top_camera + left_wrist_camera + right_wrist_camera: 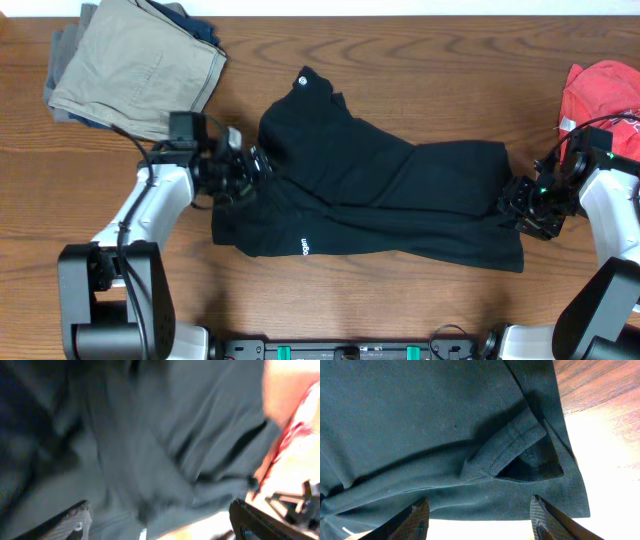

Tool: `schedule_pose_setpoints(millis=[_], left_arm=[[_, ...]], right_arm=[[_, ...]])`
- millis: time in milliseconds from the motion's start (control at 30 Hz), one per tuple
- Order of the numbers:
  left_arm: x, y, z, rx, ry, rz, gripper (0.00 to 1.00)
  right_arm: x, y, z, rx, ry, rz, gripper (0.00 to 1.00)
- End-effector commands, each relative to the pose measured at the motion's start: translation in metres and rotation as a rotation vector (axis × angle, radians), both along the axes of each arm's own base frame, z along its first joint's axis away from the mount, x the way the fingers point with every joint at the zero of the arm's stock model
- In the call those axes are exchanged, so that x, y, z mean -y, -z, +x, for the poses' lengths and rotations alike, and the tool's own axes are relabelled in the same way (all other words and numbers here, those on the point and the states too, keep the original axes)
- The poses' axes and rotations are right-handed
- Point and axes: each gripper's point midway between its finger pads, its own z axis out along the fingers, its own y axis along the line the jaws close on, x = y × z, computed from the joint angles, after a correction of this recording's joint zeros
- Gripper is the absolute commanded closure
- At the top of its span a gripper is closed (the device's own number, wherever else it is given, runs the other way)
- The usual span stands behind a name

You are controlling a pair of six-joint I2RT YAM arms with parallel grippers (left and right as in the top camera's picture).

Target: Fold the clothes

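1. Plain black soft-fabric garment with a small white logo (pixel 380 190) lies spread and creased across the middle of the brown wooden tabletop (pixel 430 60)
2. Left end effector (pixel 240 168) is at the garment's left edge. My left wrist view is blurred, but the jaws stand wide apart, nothing between them
3. Right end effector (pixel 528 203) is at the garment's right edge, by a turned-back hem. Jaws apart, gripping nothing
4. Folded khaki-tan trousers (pixel 140 75) lie at the far left and a crumpled red T-shirt (pixel 605 95) at the right edge, both apart from the garment

We see the clothes (pixel 380 190) as matt black cloth with a fine knit; the desk (pixel 420 60) is smooth, grained brown wood; the khaki trousers (pixel 130 70) look like matt woven cloth.
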Motion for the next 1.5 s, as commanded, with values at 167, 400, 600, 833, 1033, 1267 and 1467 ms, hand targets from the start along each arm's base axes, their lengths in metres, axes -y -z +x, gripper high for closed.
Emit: schedule_pose_setpoints(millis=[167, 400, 600, 833, 1033, 1267, 1467], left_arm=[[0.032, 0.011, -0.039, -0.114, 0.086, 0.137, 0.14], [0.049, 0.021, -0.034, -0.093, 0.057, 0.222, 0.2], [0.054, 0.029, -0.036, -0.117, 0.053, 0.229, 0.25], [0.055, 0.033, -0.025, -0.082, 0.044, 0.235, 0.51], [0.059, 0.033, -0.015, -0.042, 0.04, 0.222, 0.85], [0.066, 0.027, 0.005, 0.054, 0.037, 0.192, 0.94], [0.071, 0.02, 0.022, 0.133, 0.031, 0.167, 0.94]], right_arm=[[-0.001, 0.002, 0.0, 0.001, -0.019, -0.004, 0.37], [-0.002, 0.002, -0.002, -0.008, -0.019, -0.001, 0.37], [-0.002, 0.005, -0.004, -0.014, -0.019, 0.002, 0.37], [-0.006, 0.025, -0.014, -0.025, -0.019, 0.007, 0.35], [-0.01, 0.041, -0.025, -0.039, -0.019, 0.011, 0.34], [-0.01, 0.042, -0.025, -0.039, -0.019, 0.012, 0.34], [-0.01, 0.042, -0.025, -0.039, -0.019, 0.012, 0.34]])
